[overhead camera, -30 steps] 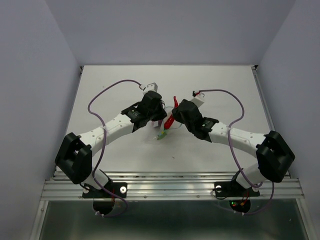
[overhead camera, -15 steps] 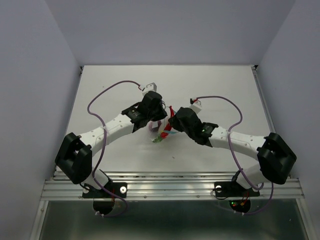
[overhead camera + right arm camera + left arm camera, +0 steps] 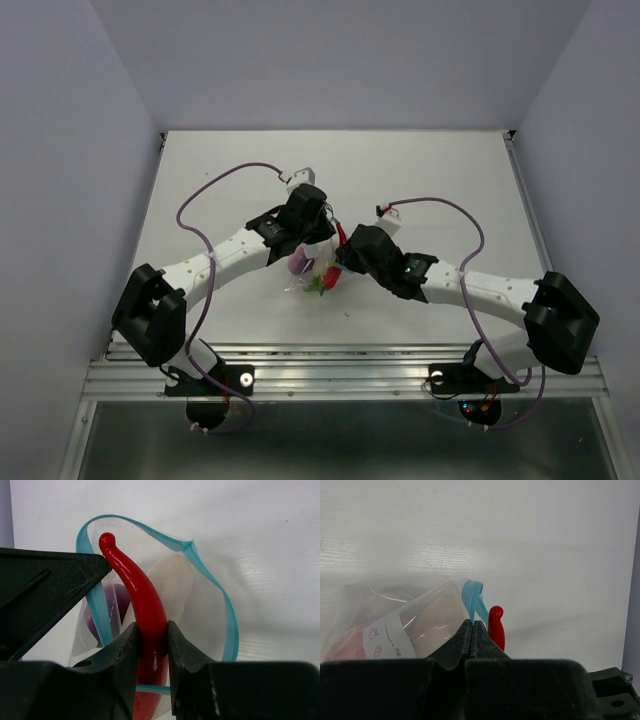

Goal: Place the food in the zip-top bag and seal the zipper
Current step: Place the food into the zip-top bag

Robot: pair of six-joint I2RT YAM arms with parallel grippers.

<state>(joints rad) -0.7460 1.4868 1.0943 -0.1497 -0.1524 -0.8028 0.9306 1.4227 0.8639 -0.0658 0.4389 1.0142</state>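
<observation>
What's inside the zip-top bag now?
Inside the zip-top bag: purple onion, a white shape, likely the radish, and the thick end of the chili held by the right gripper. Bottom hidden behind fingers.

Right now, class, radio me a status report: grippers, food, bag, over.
Left gripper shut on zip-top bag rim. Right gripper shut on chili, tip at the open zipper. Onion, radish inside. Nothing blocking the mouth.

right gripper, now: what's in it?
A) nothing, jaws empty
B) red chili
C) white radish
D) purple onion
B: in the right wrist view the right gripper is clamped on the red chili, whose thick end points into the open mouth of the zip-top bag.
</observation>
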